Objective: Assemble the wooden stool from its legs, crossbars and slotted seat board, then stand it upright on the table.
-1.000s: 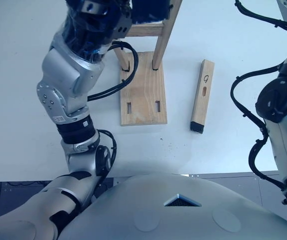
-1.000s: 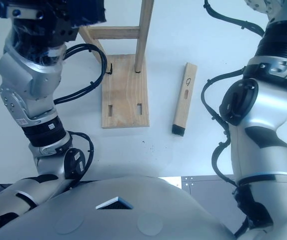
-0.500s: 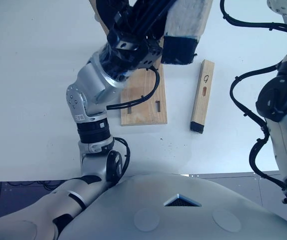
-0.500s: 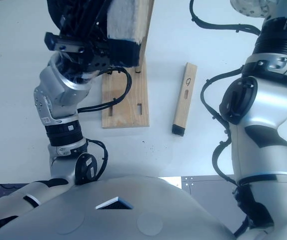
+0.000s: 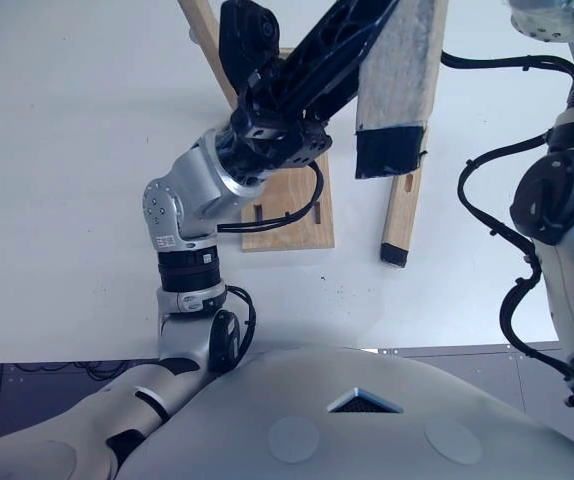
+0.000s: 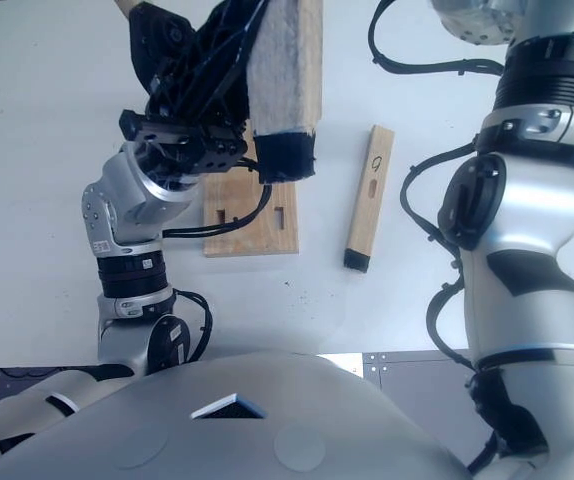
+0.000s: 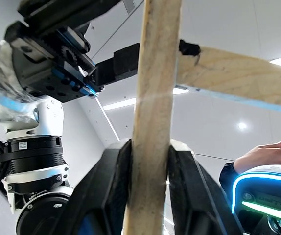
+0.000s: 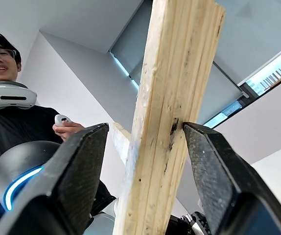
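We start at the left gripper [image 7: 150, 147]. Its fingers [image 7: 112, 183] are closed tight on a bare wooden bar of the leg frame [image 7: 152, 88], one on each side of it. The right gripper [image 8: 145, 126] grips the same frame. Its fingers [image 8: 214, 181] sit on either side of a pale, layered length of wood, and one finger presses against the wood's edge.

In the eye views the frame is held up off the table [image 5: 67, 200], at the top middle of the picture. Its nearest leg [image 5: 395, 70] looms large, with its black cap [image 5: 389, 152] pointing down toward the lower edge. A leg of another frame [image 5: 202, 40] slants away at the upper left.

Below, at the centre of the picture, the slotted seat board [image 6: 250, 235] lies flat on the table. The left arm covers its far end, and two slots [image 6: 280, 216] show near its lower edge. Just right of the board, and not touching it, a loose leg [image 6: 369, 200] lies flat with its own dark cap at the lower end.
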Available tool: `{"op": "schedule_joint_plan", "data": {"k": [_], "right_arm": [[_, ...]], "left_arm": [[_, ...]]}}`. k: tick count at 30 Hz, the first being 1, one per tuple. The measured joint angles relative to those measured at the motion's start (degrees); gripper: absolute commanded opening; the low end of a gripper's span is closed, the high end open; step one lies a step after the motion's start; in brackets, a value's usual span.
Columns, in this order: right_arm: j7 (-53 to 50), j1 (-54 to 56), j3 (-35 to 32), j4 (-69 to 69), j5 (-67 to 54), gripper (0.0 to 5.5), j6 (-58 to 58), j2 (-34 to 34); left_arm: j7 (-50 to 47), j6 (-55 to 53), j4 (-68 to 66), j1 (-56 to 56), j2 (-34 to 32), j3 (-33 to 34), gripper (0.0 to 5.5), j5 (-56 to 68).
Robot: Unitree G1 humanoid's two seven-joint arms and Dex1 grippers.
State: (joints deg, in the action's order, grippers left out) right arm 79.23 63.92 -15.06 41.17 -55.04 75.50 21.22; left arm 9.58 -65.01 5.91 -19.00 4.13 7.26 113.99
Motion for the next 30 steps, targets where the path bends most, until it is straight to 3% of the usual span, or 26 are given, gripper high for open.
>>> {"op": "schedule_joint_plan", "data": {"k": [18,24,30], "right_arm": [[4.37,-0.19,5.98,-1.99,5.40,2.80,-5.05,0.00],[6.78,-0.24,6.46,0.83,2.91,2.80,7.56,-0.07],[4.83,-0.03,0.67,5.59,0.35,2.80,12.38,-1.68]], "left_arm": [[4.90,-1.55,2.39,1.05,-7.84,-3.71,0.97,-0.45],[12.61,-3.51,0.37,-0.23,-12.06,-2.77,0.97,-0.51],[17.80,-5.37,-1.68,-1.33,-11.94,-5.55,0.97,-0.51]]}}
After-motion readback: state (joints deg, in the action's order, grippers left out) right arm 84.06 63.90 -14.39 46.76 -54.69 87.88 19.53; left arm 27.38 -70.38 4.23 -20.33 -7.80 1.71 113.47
